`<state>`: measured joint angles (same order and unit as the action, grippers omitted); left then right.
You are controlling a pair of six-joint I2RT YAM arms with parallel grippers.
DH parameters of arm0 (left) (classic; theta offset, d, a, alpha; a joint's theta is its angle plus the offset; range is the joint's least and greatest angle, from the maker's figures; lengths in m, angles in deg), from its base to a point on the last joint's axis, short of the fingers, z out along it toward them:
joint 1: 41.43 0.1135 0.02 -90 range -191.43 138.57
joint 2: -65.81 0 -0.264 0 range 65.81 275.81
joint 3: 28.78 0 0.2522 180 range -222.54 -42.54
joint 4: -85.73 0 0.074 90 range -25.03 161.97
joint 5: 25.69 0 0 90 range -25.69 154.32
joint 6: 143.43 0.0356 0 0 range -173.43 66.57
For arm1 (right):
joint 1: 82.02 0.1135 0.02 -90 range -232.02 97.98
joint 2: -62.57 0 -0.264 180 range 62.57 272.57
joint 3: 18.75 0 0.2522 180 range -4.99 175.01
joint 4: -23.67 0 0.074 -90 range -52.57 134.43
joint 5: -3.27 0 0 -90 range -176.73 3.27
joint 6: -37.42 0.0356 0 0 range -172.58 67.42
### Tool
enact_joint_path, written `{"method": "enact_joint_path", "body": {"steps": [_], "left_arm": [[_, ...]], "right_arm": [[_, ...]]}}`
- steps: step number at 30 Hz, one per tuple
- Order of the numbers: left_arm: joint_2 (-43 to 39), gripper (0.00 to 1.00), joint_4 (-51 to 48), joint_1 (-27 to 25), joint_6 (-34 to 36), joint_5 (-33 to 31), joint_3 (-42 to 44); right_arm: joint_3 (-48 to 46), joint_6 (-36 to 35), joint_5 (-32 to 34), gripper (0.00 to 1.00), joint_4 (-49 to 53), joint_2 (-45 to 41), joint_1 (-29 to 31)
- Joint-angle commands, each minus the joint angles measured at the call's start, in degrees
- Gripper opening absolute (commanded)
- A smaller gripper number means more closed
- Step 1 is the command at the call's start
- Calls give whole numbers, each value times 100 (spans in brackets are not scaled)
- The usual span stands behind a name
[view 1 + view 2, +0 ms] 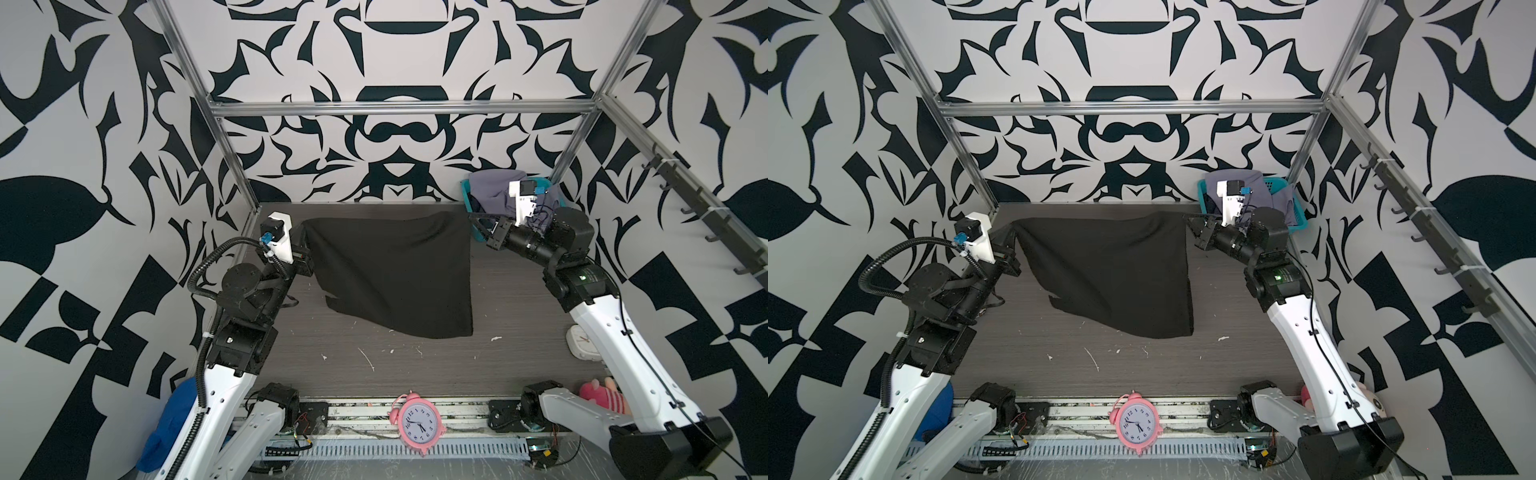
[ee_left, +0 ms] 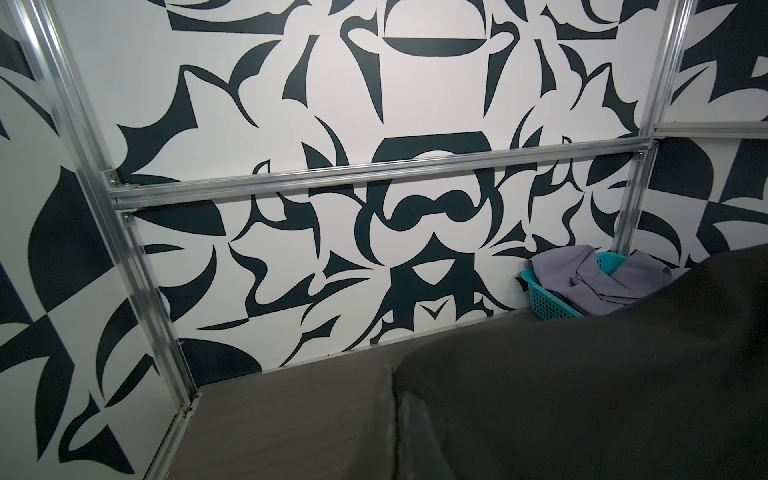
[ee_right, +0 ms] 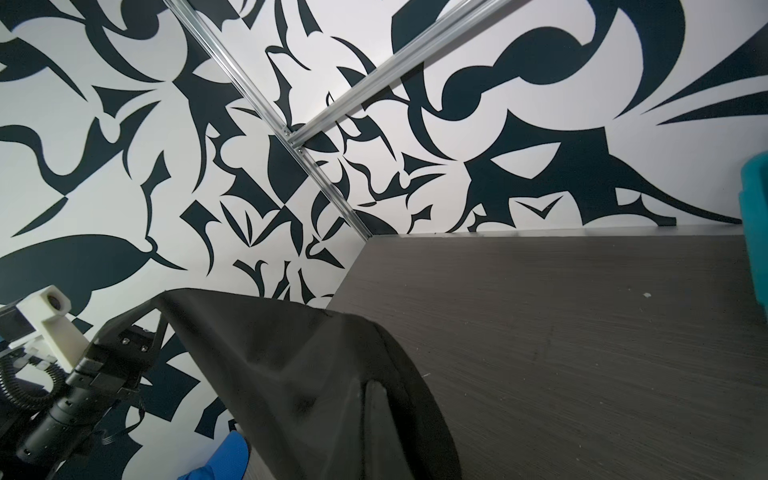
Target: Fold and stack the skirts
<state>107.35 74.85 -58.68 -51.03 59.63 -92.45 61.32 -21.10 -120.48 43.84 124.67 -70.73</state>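
Note:
The plain black skirt is stretched between both grippers above the dark table, its lower part trailing toward the front. My left gripper is shut on its back left corner. My right gripper is shut on its back right corner, and the cloth wraps over the fingers. A pale lavender-grey skirt lies heaped in a teal basket at the back right corner, behind the right wrist. No denim skirt can be made out.
On the front rail stands a pink alarm clock. A white clock and a pink plush toy lie by the right arm's base. A bright blue knit cloth sits behind the left arm. Aluminium frame posts edge the table.

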Motion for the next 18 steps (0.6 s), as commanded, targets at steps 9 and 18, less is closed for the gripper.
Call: {"method": "enact_joint_path", "body": {"steps": [9,18], "left_arm": [[2728,0,1128,564,-300,126,-805],[4232,0,972,987,-366,871,-3073]], "right_arm": [[1099,102,599,0,-731,2103,-9],[4396,86,264,0,-191,4232,-13]]}}
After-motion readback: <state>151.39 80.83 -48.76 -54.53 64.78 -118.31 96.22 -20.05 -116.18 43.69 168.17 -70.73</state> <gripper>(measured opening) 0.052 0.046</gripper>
